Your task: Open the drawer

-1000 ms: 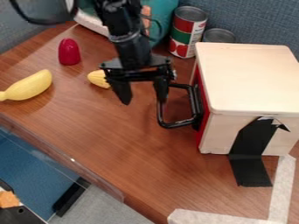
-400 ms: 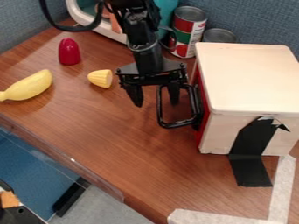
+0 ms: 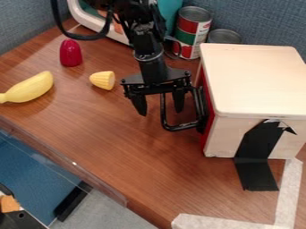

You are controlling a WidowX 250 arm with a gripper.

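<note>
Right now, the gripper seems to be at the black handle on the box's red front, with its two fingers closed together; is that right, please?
Not quite: in the camera view the gripper has its two fingers spread apart, not closed together. It is at the black handle on the red front of the box.

The picture's top edge cuts off my arm (image 3: 143,33), and my gripper (image 3: 161,112) hides part of the handle's (image 3: 163,117) upper end; I can't tell whether I touch it. The drawer front (image 3: 206,129) is turned so far aside that I get only a red sliver. The box (image 3: 254,80) runs past the right edge — and covers the short can's (image 3: 224,36) lower part. The banana's (image 3: 30,88) tip leaves at the left, the pale tape (image 3: 224,223) at the bottom.
</note>
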